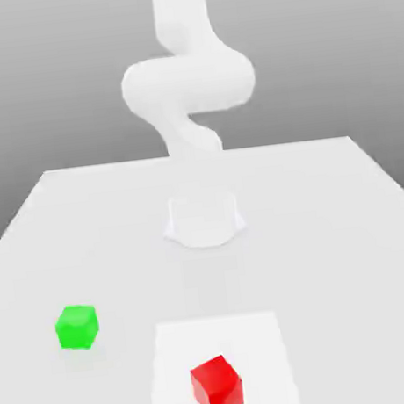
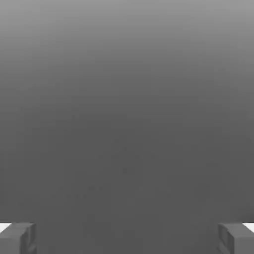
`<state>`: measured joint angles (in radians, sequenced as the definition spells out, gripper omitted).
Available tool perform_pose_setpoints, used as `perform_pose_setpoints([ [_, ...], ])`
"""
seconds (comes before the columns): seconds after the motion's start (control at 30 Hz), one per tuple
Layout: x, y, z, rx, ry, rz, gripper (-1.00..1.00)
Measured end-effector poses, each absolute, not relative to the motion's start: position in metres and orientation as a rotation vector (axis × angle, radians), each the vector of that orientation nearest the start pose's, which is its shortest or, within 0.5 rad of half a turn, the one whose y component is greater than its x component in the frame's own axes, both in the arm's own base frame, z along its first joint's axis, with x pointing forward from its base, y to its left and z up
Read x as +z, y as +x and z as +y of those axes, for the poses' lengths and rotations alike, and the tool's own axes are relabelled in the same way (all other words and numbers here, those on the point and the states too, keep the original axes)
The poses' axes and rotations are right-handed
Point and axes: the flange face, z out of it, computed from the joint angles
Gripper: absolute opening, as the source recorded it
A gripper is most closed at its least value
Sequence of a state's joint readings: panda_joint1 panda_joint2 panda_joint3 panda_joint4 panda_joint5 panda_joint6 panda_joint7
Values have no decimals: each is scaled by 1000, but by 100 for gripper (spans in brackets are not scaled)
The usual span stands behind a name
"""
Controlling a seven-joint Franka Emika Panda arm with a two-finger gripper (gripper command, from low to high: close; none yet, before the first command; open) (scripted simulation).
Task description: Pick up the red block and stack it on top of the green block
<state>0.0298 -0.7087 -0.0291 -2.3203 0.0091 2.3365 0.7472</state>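
Note:
The red block [image 1: 216, 387] sits on the white table near its front edge, a little to the exterior view's left of centre. The green block [image 1: 77, 327] rests on the table farther back and toward the exterior view's left, well apart from the red one. In the hand view my gripper [image 2: 127, 239] is open: its two grey fingertips [image 2: 17, 238] stand far apart with nothing between them, and beyond them is only plain grey background. Neither block is touched.
The white arm's base [image 1: 204, 219] stands at the middle of the table [image 1: 352, 250], and the arm [image 1: 187, 79] rises from it past the top of the exterior view. A paler square patch [image 1: 257, 341] on the tabletop lies under the red block.

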Motion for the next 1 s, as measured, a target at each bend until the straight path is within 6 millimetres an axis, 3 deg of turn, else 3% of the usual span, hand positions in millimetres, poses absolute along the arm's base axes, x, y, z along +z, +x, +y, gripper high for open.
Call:
perform_pose_setpoints([
  [0.2,563,447,-5,-708,-2678,880,0],
  [0.43,428,486,-2,-446,-2850,748,0],
  [0.6,330,489,-1,-256,-2964,643,0],
  [0.77,237,473,-6,-63,-3071,532,0],
  [0.97,155,465,-8,-2,-3103,493,0],
  [1.0,148,465,-8,-1,-3103,494,-100],
])
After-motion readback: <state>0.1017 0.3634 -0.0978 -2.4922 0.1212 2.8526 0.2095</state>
